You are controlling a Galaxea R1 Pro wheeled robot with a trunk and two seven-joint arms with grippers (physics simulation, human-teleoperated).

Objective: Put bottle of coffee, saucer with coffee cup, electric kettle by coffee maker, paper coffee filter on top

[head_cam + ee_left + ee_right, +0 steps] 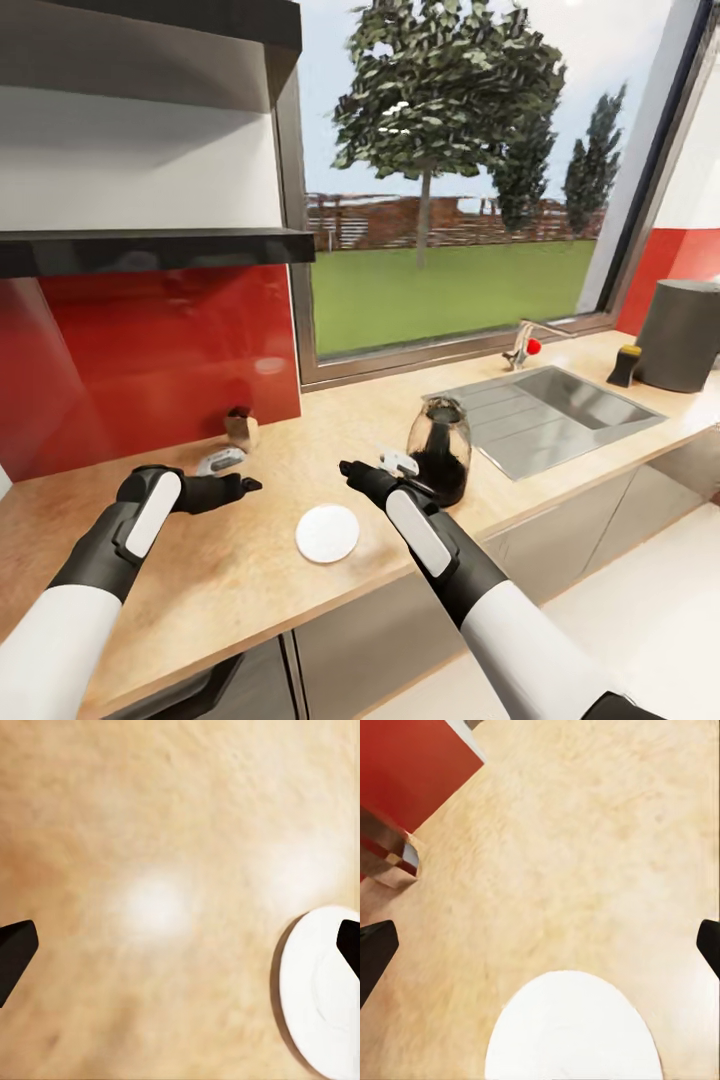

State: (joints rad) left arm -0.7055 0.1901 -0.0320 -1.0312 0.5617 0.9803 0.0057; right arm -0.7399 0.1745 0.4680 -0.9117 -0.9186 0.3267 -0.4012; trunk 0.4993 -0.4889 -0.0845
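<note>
I have both arms hovering over the kitchen countertop (250, 570), and I take the saucer (327, 532) as my landmark: it lies flat on the wood, apart from everything else. The electric kettle (440, 450) stands behind it toward the sink (545, 415), while the coffee maker (682, 335) sits far beyond the sink with the bottle of coffee (627, 365) just beside it, so the saucer is not yet where it belongs. My left gripper (180, 945) hangs spread wide over bare wood with the saucer at one fingertip, holding nothing. My right gripper (540, 945) is equally wide and empty, poised above the saucer's rim, I judge for a pickup.
</note>
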